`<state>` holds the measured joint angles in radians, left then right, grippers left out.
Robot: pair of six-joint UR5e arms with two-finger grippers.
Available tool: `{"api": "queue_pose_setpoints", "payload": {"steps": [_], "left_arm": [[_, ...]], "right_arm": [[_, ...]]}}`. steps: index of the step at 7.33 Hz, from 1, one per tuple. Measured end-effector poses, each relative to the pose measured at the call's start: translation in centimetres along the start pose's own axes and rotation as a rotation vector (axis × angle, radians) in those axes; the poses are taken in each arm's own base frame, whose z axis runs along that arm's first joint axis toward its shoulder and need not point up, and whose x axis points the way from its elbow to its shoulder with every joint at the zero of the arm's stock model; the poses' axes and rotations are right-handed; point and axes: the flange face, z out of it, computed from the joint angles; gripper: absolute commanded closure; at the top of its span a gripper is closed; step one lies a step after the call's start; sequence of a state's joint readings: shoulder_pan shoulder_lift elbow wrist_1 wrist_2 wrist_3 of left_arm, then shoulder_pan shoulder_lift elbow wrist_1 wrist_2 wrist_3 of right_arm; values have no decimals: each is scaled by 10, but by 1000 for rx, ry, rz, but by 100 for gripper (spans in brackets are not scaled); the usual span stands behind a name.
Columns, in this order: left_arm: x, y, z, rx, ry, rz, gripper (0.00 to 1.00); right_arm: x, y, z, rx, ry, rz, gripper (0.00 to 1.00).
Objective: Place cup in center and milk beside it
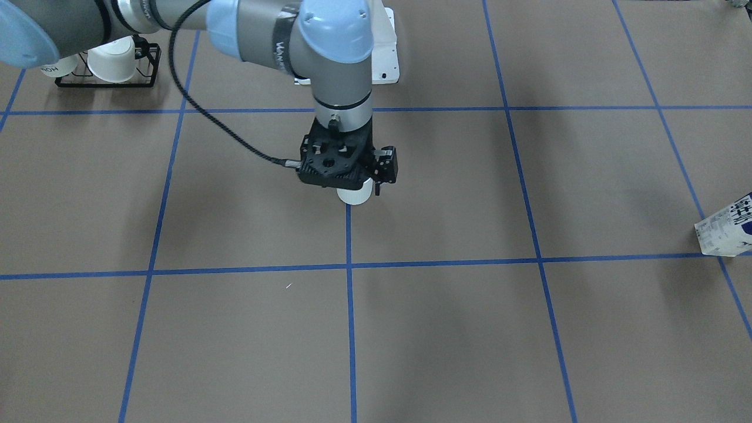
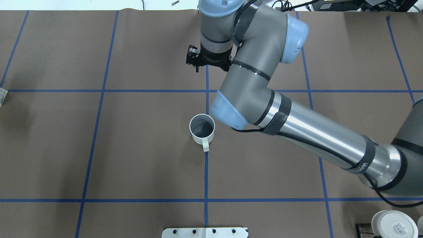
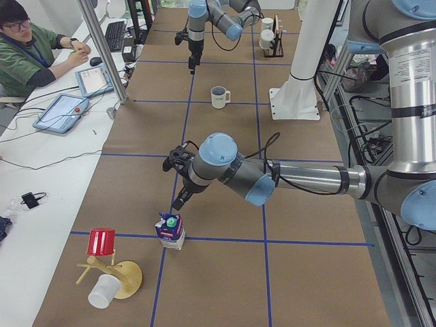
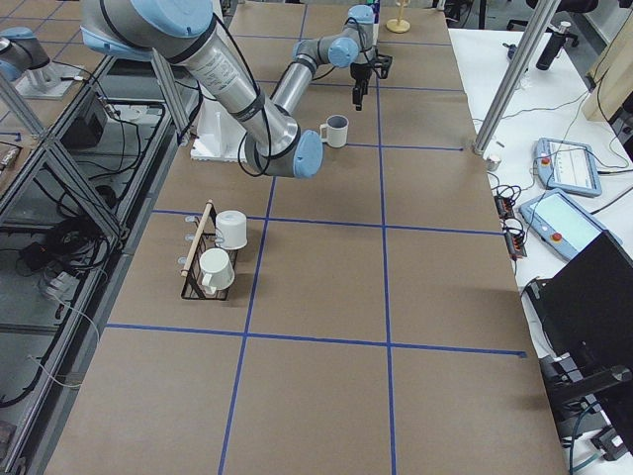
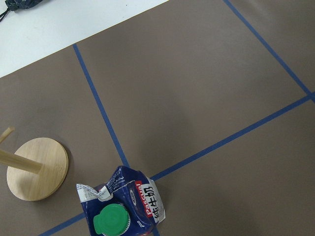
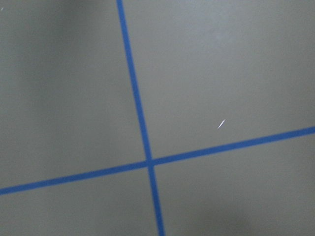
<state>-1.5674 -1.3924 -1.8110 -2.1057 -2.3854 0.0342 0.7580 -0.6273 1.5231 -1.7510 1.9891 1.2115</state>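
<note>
The cup (image 2: 202,129), white-grey with a dark inside, stands upright on the center's blue tape line (image 2: 206,165), handle toward the robot. In the front-facing view only its lower part shows below my right gripper (image 1: 343,167). My right gripper (image 2: 195,64) hangs raised beyond the cup, apart from it; its fingers are hidden, so I cannot tell if it is open. The milk (image 3: 170,230) stands far off at the table's left end, green cap up, and shows in the left wrist view (image 5: 123,206). My left gripper (image 3: 178,203) hovers just above it; I cannot tell its state.
A black rack with white cups (image 4: 213,252) stands near the robot's right side. A wooden stand with a red cup (image 3: 102,242) and a fallen white cup (image 3: 100,291) lie beside the milk. The white base plate (image 2: 205,232) is at the near edge. An operator (image 3: 27,51) sits alongside.
</note>
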Motion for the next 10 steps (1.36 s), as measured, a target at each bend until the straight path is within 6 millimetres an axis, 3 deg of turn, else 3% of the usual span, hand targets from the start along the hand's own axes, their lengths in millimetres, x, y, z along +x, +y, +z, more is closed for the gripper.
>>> {"api": "queue_pose_setpoints", "payload": {"steps": [1, 3, 4, 5, 6, 8, 9, 10], "left_arm": [[0, 7, 2, -18, 19, -22, 1], [-6, 19, 7, -82, 26, -91, 1], [-8, 20, 9, -105, 26, -116, 1], [-10, 19, 9, -131, 25, -144, 1], [-12, 19, 8, -151, 26, -168, 1], [-12, 14, 9, -175, 33, -183, 1], [-14, 4, 9, -193, 33, -175, 1], [-20, -13, 8, -215, 9, -156, 0]], "right_arm": [[61, -52, -1, 5, 32, -56, 0], [210, -135, -5, -8, 95, -179, 0], [294, -163, -11, -27, 113, -239, 0], [386, -178, -18, -53, 125, -305, 0], [475, -174, -18, -87, 134, -357, 0], [635, -128, -14, -155, 159, -392, 0], [701, -98, -13, -185, 168, -386, 0], [749, -74, -17, -197, 171, -369, 0]]}}
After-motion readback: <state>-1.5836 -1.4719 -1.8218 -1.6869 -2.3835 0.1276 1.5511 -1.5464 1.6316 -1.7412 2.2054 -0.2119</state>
